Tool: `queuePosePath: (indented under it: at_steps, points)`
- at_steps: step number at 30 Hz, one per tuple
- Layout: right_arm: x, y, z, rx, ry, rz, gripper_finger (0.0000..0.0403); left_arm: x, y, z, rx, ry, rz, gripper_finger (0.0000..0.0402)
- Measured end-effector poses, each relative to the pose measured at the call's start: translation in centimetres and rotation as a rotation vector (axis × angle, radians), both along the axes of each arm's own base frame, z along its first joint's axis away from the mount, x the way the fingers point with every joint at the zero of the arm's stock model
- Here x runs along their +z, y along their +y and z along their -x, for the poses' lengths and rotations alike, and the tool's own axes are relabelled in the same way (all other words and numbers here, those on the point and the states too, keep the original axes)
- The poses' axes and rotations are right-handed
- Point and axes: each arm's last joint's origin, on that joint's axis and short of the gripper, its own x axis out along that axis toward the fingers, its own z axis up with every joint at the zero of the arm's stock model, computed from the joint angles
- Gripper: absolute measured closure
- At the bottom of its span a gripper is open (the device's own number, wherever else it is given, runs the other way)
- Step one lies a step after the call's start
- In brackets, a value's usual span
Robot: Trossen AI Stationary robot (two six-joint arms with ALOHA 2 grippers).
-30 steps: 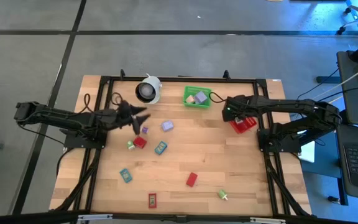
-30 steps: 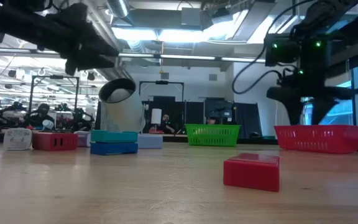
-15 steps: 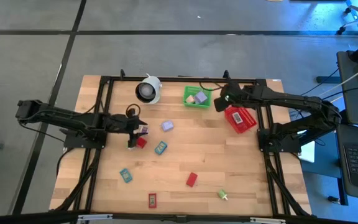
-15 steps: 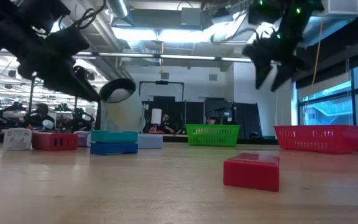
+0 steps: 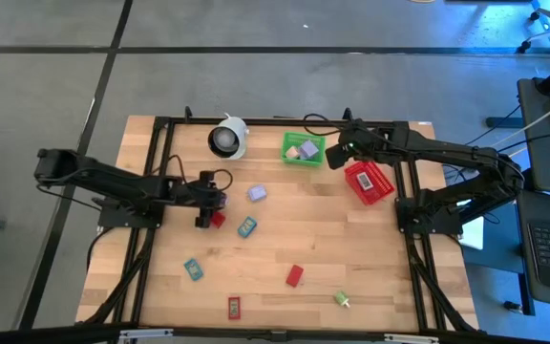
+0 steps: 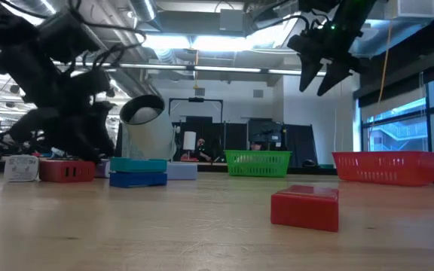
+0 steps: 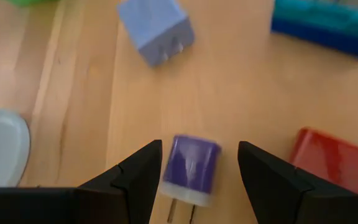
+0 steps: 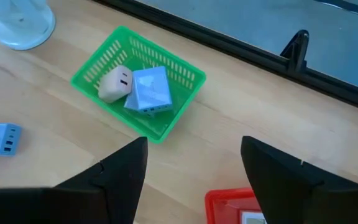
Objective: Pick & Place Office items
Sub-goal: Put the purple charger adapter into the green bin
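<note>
Straddling a small purple plug adapter, the left hand is low over the desk, fingers spread wide to either side, nothing held. The adapter lies beside a red block; it looks light, rigid and smooth, best pinched across its flat sides, clear of the prongs. The right hand, also open and empty, hovers between the green basket and the red basket.
</note>
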Motion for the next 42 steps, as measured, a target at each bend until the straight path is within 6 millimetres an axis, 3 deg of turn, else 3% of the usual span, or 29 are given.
queuePosePath:
  at_steps: [11,17,20,23,27,34,38,42]
  points:
    - [0.0,0.5,-0.2,0.019,0.001,0.002,0.0143,-1.5,0.9,-0.7,0.083,0.033,0.12,0.0201]
    - [0.0,0.8,-0.3,0.034,0.001,0.002,0.0143,-1.5,0.9,-1.0,0.15,-0.012,0.173,0.0266]
    - [0.0,0.8,-0.3,0.033,0.001,0.003,0.0143,-0.9,0.9,-1.5,0.169,-0.101,0.221,0.0273]
    - [0.0,0.8,-0.2,0.028,0.003,0.011,0.0143,0.6,1.0,-2.4,0.191,-0.29,0.269,0.0273]
    - [0.0,0.8,-0.2,0.024,0.003,0.014,0.0143,4.3,1.1,-3.7,0.131,-0.679,0.268,0.0273]
    - [0.1,0.6,-0.1,-0.036,0.005,0.071,0.0143,11.7,1.2,-2.7,0.009,-1.376,-0.082,0.0265]
    - [0.3,0.5,-0.4,-0.037,-0.036,0.073,0.0143,13.5,1.2,-2.6,0.015,-1.488,-0.125,0.0265]
    - [1.1,0.5,-1.7,-0.013,-0.228,0.02,0.0143,13.8,1.3,-4.5,0.0,-1.332,-0.112,0.0265]
